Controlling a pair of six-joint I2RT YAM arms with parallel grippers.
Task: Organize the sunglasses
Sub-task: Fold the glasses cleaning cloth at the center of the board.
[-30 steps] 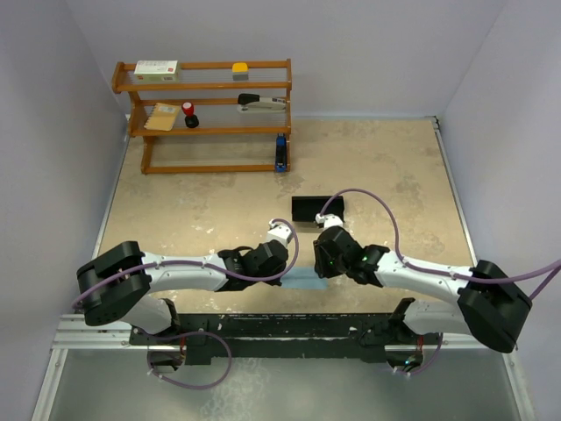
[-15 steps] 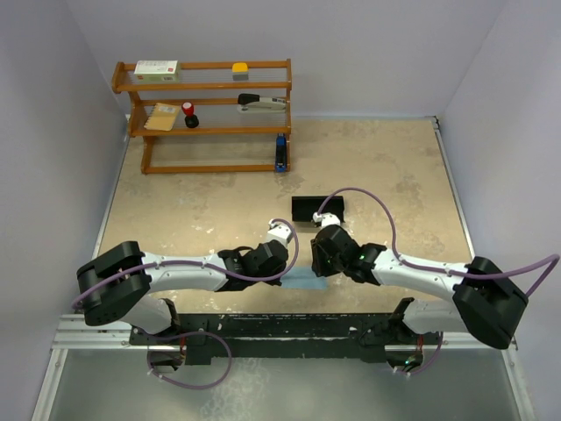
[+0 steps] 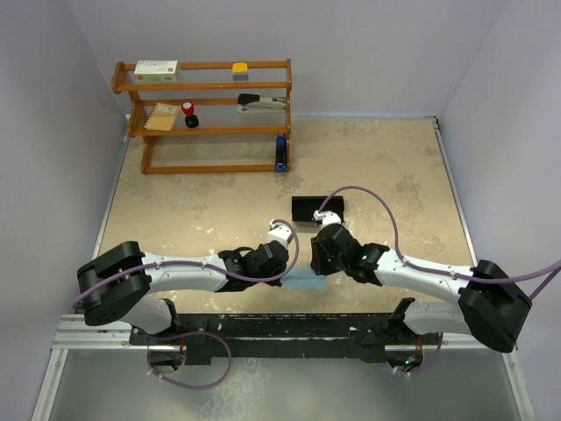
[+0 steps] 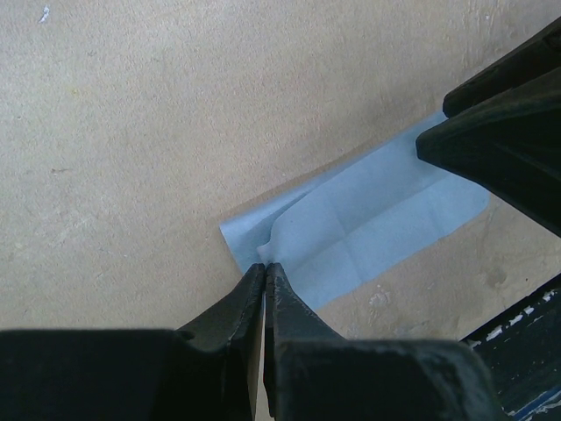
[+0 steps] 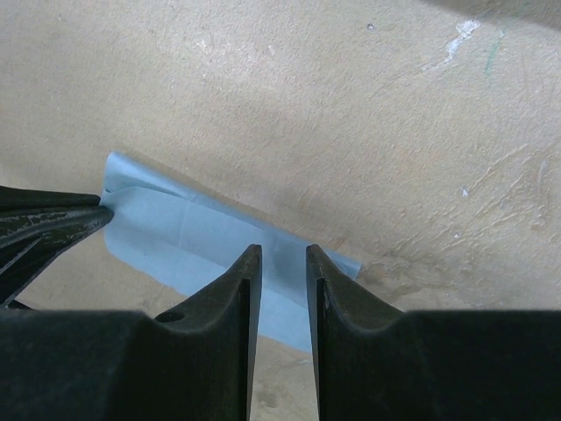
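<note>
No red sunglasses show in any view. A light blue cloth lies folded on the table near the front edge, between my two grippers. It also shows in the left wrist view and in the right wrist view. My left gripper is shut on the corner of the cloth's folded-over top layer, at its left end. My right gripper is open with a narrow gap, its tips just over the cloth's right end. The black case lies behind them.
A wooden shelf stands at the back left with a box, a stapler and small items on it. A blue object stands at its right foot. Walls close in on the left, right and back.
</note>
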